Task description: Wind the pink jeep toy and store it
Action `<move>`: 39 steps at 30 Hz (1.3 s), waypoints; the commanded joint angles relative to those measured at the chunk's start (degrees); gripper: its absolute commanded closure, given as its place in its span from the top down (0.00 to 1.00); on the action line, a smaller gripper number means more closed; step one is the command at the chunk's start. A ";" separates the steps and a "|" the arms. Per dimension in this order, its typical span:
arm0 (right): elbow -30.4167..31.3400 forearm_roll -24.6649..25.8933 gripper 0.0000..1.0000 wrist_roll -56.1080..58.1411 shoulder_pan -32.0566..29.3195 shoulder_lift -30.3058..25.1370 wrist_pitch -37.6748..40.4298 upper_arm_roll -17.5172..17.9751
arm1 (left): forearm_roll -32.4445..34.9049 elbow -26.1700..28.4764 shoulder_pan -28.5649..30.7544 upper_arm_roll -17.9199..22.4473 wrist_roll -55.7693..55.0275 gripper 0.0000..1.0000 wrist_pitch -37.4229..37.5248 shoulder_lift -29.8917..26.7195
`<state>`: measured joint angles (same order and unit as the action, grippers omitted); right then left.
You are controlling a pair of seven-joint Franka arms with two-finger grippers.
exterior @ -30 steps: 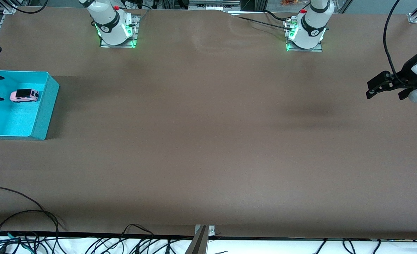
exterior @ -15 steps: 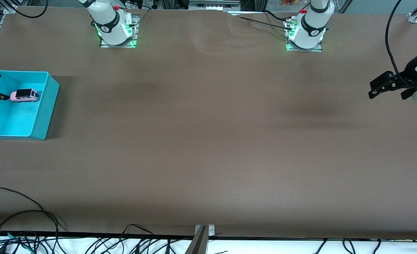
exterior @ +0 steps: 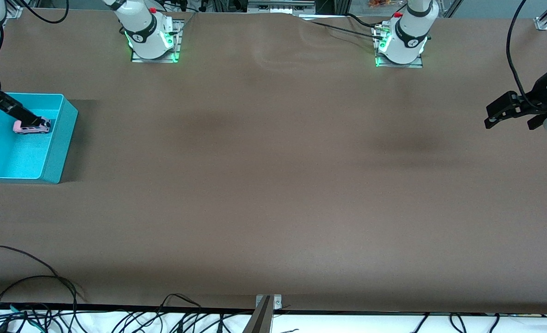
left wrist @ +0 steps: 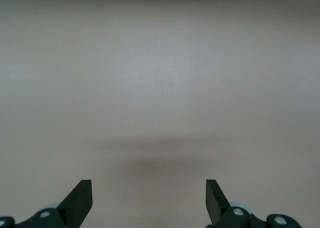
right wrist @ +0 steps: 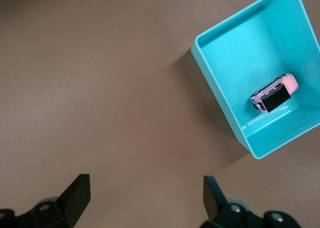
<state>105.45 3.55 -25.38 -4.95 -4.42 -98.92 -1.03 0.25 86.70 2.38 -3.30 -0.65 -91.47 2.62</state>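
Since earlier the right gripper (right wrist: 145,200) has lifted clear, fingers wide and empty; left gripper (exterior: 502,111) waits, jaws spread; pink jeep toy (exterior: 32,125), seemingly upright in turquoise bin (exterior: 59,152), could creep if wound

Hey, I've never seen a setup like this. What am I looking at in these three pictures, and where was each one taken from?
These are two robot arms bolted to a brown table, each ending in a two-fingered pincer. The wide picture comes from a high camera facing them. The other two come from cameras on the arms' wrists, looking past the pincer fingers. On the table stands a turquoise bin, with a small pink jeep toy sitting inside it. The right pincer hangs open above the table beside the bin, holding nothing. The left pincer waits, open and empty, over the left arm's end of the table.
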 commanded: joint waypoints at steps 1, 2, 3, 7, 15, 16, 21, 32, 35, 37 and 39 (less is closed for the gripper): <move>-2.97 0.32 1.00 2.53 0.03 -0.33 3.12 3.22 | 1.07 -1.10 0.08 -0.22 0.56 1.00 1.55 -0.25; -3.75 0.15 1.00 2.53 0.03 -0.33 3.55 3.92 | 1.07 -1.10 0.08 -0.22 0.56 1.00 1.73 -0.25; -4.63 -0.20 1.00 2.61 0.03 -0.33 4.17 4.36 | 1.07 -1.10 0.08 -0.22 0.56 1.00 1.99 -0.25; -7.80 -3.89 1.00 4.45 0.29 -0.24 7.33 4.81 | 1.07 -1.10 0.08 -0.22 0.56 1.00 2.43 -0.25; -12.46 -5.39 1.00 9.73 1.61 -0.06 13.57 5.24 | 0.89 -1.10 0.08 -0.22 0.56 1.00 2.52 -0.25; -12.64 -5.39 1.00 9.82 1.61 -0.06 14.01 5.68 | 0.89 -1.10 0.08 -0.22 0.56 1.00 2.52 -0.25; -12.73 -3.47 1.00 9.73 1.79 0.20 15.34 7.79 | 0.89 -0.92 -0.10 -0.22 0.47 1.00 2.52 -0.25; -12.81 -1.09 1.00 12.37 5.04 0.73 15.42 8.59 | 0.80 -1.10 -0.19 -0.22 0.47 1.00 2.52 -0.25; -13.51 -1.26 1.00 12.37 7.23 1.25 15.43 6.14 | 0.80 -1.10 -0.10 -0.22 0.56 1.00 2.52 -0.25; -13.78 -1.44 1.00 12.37 7.50 1.60 15.42 5.51 | 0.80 -1.10 -0.10 -0.22 0.56 1.00 2.61 -0.25; -13.96 -1.61 1.00 12.46 7.59 1.52 15.07 4.99 | 0.80 -1.10 -0.10 -0.22 0.47 1.00 2.52 -0.25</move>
<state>93.81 1.29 -14.54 1.05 -3.98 -84.69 6.48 0.25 86.67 2.29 -3.33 -0.65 -90.07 2.58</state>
